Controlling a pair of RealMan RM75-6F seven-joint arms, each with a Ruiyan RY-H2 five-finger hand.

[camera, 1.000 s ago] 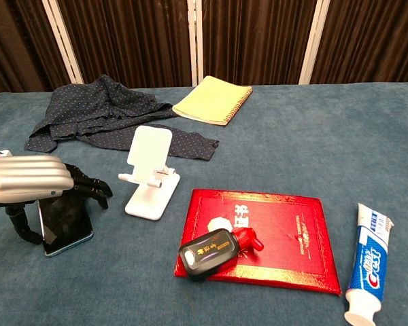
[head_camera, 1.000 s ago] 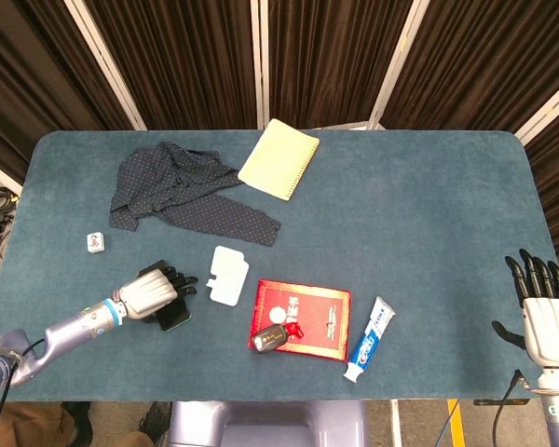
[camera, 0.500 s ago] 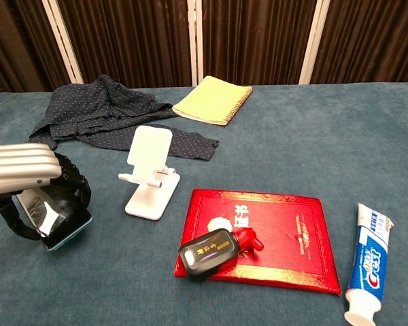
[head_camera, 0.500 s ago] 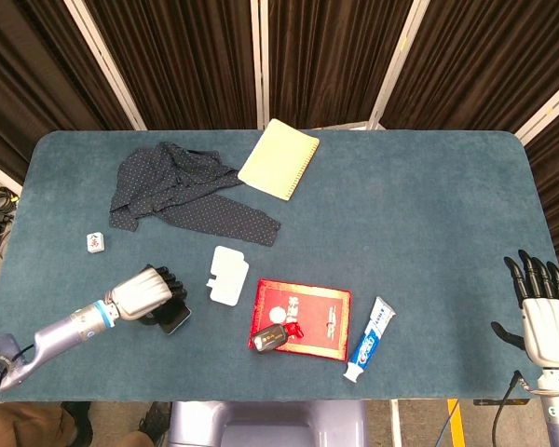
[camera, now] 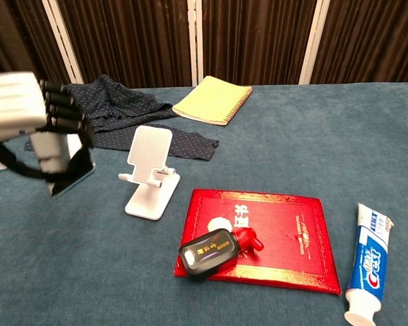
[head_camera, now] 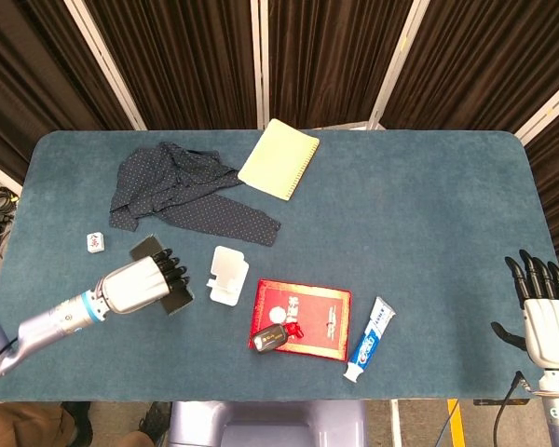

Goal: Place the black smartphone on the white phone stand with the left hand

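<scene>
While head view shows right hand (head_camera: 548, 319), chest view doesn't.

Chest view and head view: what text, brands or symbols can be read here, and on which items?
"Crest": white lettering on the toothpaste tube, the one legible text.
Gold Chinese characters and an emblem on the red booklet: too small to read.
Gold print on the black bottle: too blurred.
Red mark on the mahjong tile: too small.
Nothing on the yellow notebook or white phone stand.
</scene>
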